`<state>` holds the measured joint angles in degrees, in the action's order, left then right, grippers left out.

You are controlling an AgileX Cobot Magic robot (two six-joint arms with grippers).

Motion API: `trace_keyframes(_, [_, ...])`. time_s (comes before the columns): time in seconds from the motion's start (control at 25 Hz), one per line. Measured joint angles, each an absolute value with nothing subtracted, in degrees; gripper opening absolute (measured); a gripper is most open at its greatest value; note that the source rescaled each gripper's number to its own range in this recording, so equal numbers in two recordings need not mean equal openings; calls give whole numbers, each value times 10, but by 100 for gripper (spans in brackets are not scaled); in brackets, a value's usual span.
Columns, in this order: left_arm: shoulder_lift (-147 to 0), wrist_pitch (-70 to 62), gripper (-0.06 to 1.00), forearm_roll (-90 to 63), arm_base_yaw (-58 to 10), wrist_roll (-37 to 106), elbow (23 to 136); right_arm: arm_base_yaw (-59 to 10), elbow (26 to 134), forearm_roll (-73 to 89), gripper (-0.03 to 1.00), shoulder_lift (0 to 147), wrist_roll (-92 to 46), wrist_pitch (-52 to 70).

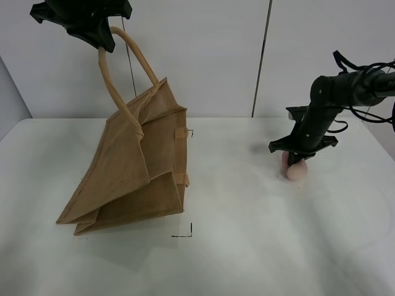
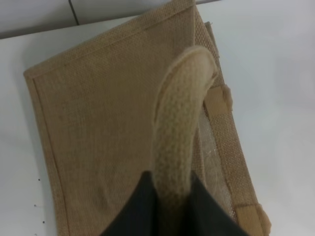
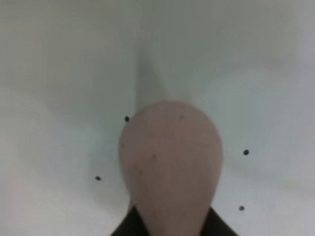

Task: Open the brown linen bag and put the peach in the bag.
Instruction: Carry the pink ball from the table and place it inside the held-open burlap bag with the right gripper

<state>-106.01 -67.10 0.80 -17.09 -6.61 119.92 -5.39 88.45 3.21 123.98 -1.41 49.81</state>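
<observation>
The brown linen bag (image 1: 133,169) stands tilted on the white table, at the left of the exterior view. One beige loop handle (image 1: 114,86) is pulled up and the mouth is gaping a little. My left gripper (image 1: 102,42) is shut on the top of that handle. In the left wrist view its dark fingers (image 2: 133,211) pinch the handle (image 2: 182,132) above the bag's side (image 2: 98,123). The pink peach (image 1: 297,170) is at the right, on or just above the table. My right gripper (image 1: 295,160) is shut on the peach, which also shows in the right wrist view (image 3: 170,157).
The white table (image 1: 259,246) reaches to a pale wall behind. Two small black corner marks (image 1: 186,233) lie on the table by the bag. The right arm's cables (image 1: 364,117) hang at the far right.
</observation>
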Motion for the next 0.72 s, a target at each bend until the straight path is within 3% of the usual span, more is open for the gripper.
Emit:
trace_keyframes(0.4, [-1054, -671, 0, 8, -171, -66, 1199, -66, 1067, 187, 0, 1176, -106, 614])
trace_keyframes(0.72, [-1030, -671, 0, 9, -171, -65, 1199, -163, 1128, 270, 0, 1176, -122, 596])
